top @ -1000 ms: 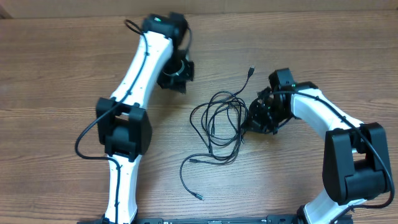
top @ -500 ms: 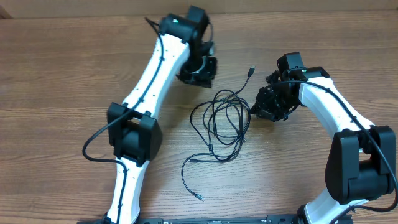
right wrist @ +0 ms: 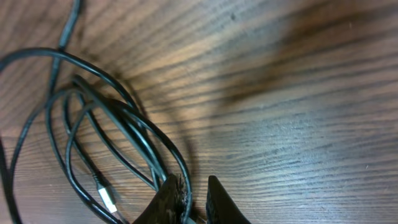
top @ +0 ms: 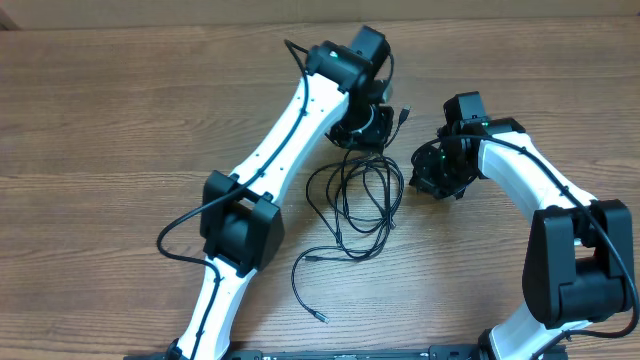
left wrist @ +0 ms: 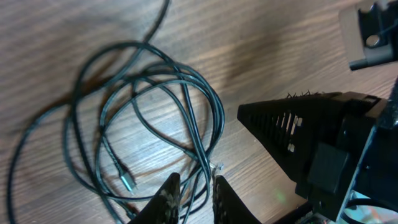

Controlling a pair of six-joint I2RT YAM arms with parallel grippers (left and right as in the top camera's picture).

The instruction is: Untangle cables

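Lying tangled on bench (top: 100,120), cables (right wrist: 132,132); left gripper (left wrist: 194,185) jaws narrowly apart well above the strands; right gripper (right wrist: 193,185) jaws nearly together, grip cannot be told

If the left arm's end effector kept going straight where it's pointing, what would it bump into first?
Probably the cables: a black strand lies well below the left end effector's fingertips, with the loops just ahead. Depth is unclear, so maybe the table underneath.

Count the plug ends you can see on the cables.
3: far plug beside the left claw, near plug on the loose tail, silver-tipped plug inside the loops. Others may be hidden.
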